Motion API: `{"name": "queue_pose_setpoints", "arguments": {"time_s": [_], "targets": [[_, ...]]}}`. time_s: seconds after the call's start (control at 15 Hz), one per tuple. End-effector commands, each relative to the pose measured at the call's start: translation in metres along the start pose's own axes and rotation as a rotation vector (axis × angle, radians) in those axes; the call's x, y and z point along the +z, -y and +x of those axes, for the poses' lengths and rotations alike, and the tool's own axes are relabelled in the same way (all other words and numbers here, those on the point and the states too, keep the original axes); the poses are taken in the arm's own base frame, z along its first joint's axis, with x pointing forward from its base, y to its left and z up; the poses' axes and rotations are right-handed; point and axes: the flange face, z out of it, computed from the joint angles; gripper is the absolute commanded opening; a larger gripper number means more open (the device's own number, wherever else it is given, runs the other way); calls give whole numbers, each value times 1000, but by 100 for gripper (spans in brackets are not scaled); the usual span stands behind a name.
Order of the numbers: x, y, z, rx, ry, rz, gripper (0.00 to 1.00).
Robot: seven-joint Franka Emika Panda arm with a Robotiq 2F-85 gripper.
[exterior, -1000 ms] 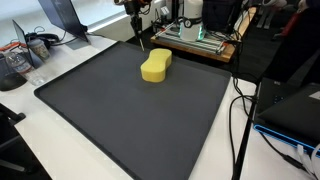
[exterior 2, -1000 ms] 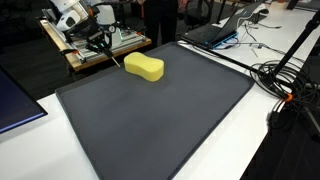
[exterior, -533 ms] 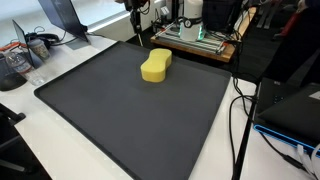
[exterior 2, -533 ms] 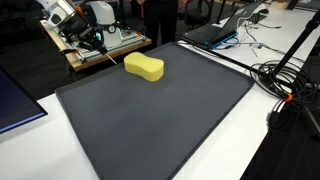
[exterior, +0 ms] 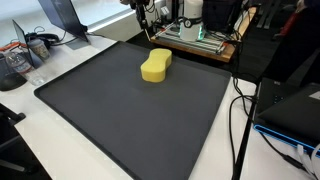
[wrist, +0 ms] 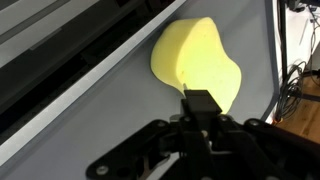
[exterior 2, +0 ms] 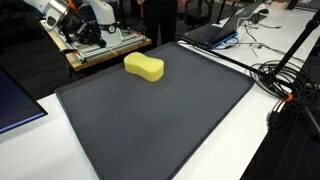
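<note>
The yellow sponge fills the upper middle of the wrist view. It sits just past the tips of the claw and runs on up-frame from there. The claw's fingers look pressed together into one dark block with a thin, light stick-like thing between them. That block overlaps the sponge's lower right end in the picture, but the claw hangs in the air above it and does not touch it.

The sponge's long axis slants from upper left to lower right in the wrist view, so the end nearest the claw is a narrow end, not a broad side.

In an exterior view the claw is at the top of the frame, over the far edge of the dark mat. The sponge lies flat below it in the frame, near that far edge.

The mat covers most of the white table. Behind it is a wooden platform carrying equipment, and cables trail down the right of the frame.
</note>
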Motion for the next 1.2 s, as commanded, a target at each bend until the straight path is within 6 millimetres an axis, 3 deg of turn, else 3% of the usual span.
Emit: {"name": "queue_pose_setpoints", "arguments": {"time_s": [0.0,0.27,0.67,1.13], "targets": [[-14,3,-4,11,-16,12,3],[-8,47,10,-45,-14,-93,3],[33,130,30,-7,41,-300,3],[37,189,62,65,9,-533,3]]}}
